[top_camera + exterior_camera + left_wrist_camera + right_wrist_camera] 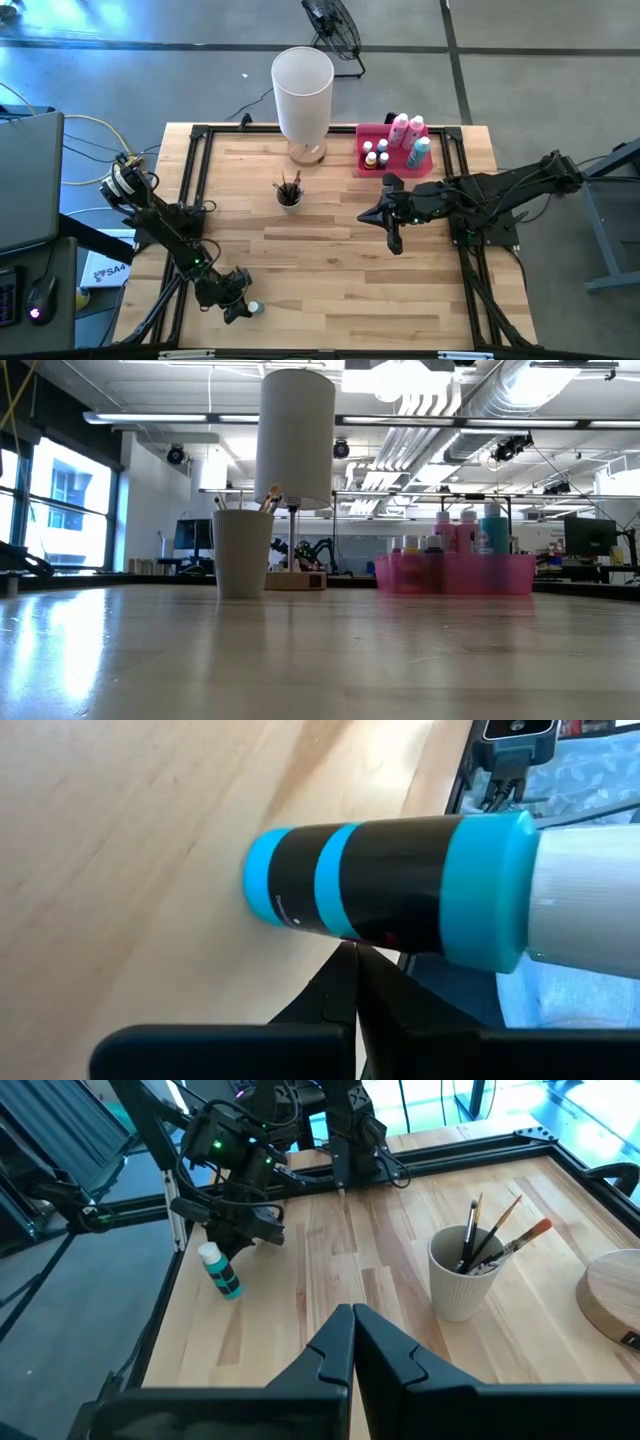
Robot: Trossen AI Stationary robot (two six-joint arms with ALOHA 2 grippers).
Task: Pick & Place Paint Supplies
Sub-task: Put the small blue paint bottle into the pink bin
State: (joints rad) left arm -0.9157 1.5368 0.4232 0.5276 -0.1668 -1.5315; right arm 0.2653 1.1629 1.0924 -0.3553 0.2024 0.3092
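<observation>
A small teal bottle (pixel 390 885) with a black label and a white cap stands on its base near the table's near left corner (pixel 254 308). It looks slightly tilted in the right wrist view (pixel 221 1272). My left gripper (pixel 352 952) is shut, low beside the bottle (pixel 238 312). My right gripper (pixel 352 1315) is shut on nothing and hangs above the table's middle right (pixel 392 240). A white cup (pixel 289 193) at mid-table holds thin paintbrushes (pixel 490 1240). Several paint bottles (pixel 405 140) stand in the pink tray (pixel 372 133) at the far right. My left gripper's shut fingertips (pixel 345 965) lie level, right beside the bottle's black-labelled side (pixel 370 925). I cannot tell whether they touch it. The bottle's teal base (pixel 262 880) rests on the table.
The tall white cylinder (pixel 302 88) stands on a round wooden base (pixel 308 152) at the far middle. A black metal frame (pixel 190 190) edges the table. Bare wood lies between the cup and the near edge (pixel 340 290). A laptop (pixel 30 180) sits off the table to the left.
</observation>
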